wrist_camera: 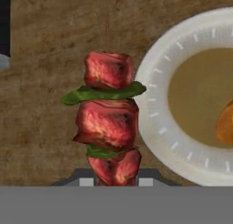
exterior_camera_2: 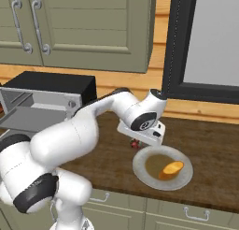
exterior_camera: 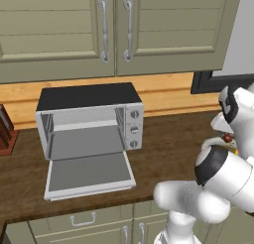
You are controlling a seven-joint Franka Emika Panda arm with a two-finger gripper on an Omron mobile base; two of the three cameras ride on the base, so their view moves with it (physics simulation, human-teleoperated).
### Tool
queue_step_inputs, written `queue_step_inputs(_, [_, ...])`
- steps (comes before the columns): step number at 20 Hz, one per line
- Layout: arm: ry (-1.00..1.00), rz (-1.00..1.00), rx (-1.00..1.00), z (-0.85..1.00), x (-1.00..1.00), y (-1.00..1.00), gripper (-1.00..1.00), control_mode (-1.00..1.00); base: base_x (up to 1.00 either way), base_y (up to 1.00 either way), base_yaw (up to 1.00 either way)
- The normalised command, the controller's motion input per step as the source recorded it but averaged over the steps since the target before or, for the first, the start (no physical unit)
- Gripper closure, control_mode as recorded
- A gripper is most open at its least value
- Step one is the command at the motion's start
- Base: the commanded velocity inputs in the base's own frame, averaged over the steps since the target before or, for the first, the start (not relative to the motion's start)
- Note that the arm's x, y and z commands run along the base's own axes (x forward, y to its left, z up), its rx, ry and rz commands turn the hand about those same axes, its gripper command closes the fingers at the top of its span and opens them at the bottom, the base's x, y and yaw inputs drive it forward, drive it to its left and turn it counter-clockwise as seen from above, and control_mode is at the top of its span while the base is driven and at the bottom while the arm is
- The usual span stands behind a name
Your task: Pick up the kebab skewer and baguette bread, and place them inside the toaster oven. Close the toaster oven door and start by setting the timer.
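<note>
Hand view: kebab skewer [wrist_camera: 108,120] in tool [wrist_camera: 116,182]

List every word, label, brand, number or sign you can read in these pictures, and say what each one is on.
There is no readable text in any view.
The toaster oven has three round knobs on its right panel; any marks around them are too small and blurred to read.
The plate rim bears only short white ticks, a pattern and not writing.
The cabinet doors carry no label.
</note>
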Motion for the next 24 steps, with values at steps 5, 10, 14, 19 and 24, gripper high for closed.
queue_step_inputs(5, [0.00, 0.29, -0.06, 0.67, -0.53, 0.72, 1.00, -1.00, 0.00, 0.00, 0.00])
queue_step_inputs(10, [0.05, 0.31, -0.15, 0.68, -0.49, 0.97, 1.00, -1.00, 0.00, 0.00, 0.00])
queue_step_inputs(14, [0.08, 0.31, -0.24, 0.27, -0.73, 0.97, 1.00, -1.00, 0.00, 0.00, 0.00])
queue_step_inputs(19, [0.00, 0.30, -0.08, 0.08, -0.94, 0.51, 1.00, -1.00, 0.00, 0.00, 0.00])
queue_step_inputs(24, [-0.02, 0.29, 0.00, 0.21, -0.71, 0.43, 1.00, -1.00, 0.00, 0.00, 0.00])
